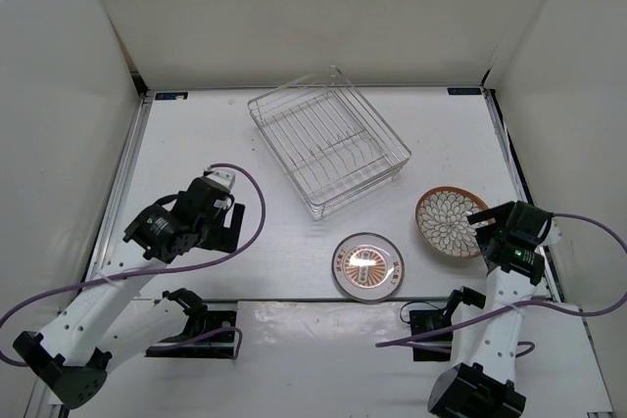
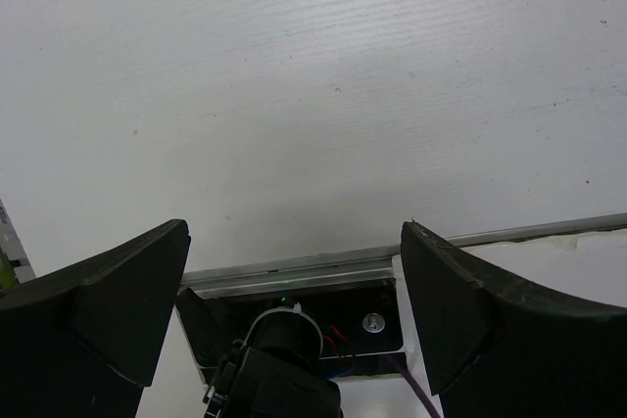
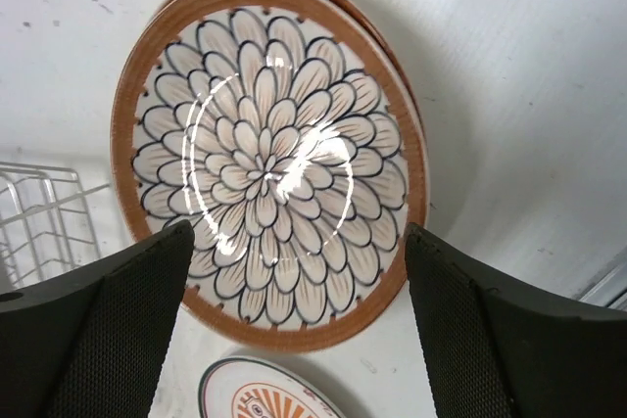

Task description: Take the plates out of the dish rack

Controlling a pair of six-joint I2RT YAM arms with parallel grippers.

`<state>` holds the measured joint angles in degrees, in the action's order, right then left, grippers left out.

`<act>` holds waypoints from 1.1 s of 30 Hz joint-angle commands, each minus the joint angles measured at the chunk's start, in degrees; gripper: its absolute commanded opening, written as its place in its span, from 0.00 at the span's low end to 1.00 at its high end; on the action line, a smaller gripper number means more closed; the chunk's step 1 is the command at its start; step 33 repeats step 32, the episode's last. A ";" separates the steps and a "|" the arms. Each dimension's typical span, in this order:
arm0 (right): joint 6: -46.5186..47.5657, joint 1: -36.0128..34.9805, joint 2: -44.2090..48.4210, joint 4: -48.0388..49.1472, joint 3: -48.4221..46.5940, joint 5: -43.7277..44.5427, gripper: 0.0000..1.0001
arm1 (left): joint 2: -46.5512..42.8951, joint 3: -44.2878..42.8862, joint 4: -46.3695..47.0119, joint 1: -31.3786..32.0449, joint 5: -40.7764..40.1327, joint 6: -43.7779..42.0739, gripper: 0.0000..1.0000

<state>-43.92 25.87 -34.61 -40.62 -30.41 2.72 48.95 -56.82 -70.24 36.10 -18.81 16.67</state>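
Observation:
The silver wire dish rack (image 1: 328,149) stands at the table's middle back with no plates in it; a corner of it shows in the right wrist view (image 3: 39,217). The orange-brown petal plate (image 1: 451,221) lies flat on the table at the right, large in the right wrist view (image 3: 269,154). The pale dark-rimmed plate with an orange centre (image 1: 367,265) lies flat near the front middle, its edge also in the right wrist view (image 3: 265,394). My right gripper (image 3: 299,325) is open and empty, just above the petal plate's near rim. My left gripper (image 2: 294,325) is open and empty over bare table at the left.
White walls close the table on the left, back and right. A metal rail (image 2: 509,235) runs along the table's front edge, with the left arm's base mount (image 2: 294,330) just past it. Purple cables (image 1: 250,232) trail from both arms.

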 commanded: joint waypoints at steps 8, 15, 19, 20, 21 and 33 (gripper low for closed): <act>2.00 -0.03 -2.91 0.46 -10.61 0.27 0.89 | 1.93 -3.03 -1.31 -1.55 5.62 2.32 1.00; 9.99 -0.55 -11.71 13.62 -16.08 -39.63 0.89 | 2.21 -5.94 0.79 -1.91 9.84 3.38 1.00; 13.40 -3.18 -7.50 18.22 -16.60 -50.80 0.89 | 0.27 -3.92 5.46 -2.17 8.27 2.67 1.00; 13.60 -5.11 -4.27 17.60 -16.43 -51.15 0.89 | 0.27 -4.26 5.98 -2.17 7.39 2.84 1.00; 13.25 -6.78 -3.28 17.68 -15.82 -51.50 0.89 | 0.88 -4.61 5.64 -2.17 5.12 3.37 1.00; 16.82 -14.96 1.65 6.91 -15.46 -50.91 0.89 | 3.70 -7.00 8.97 -2.26 -5.52 -3.64 1.00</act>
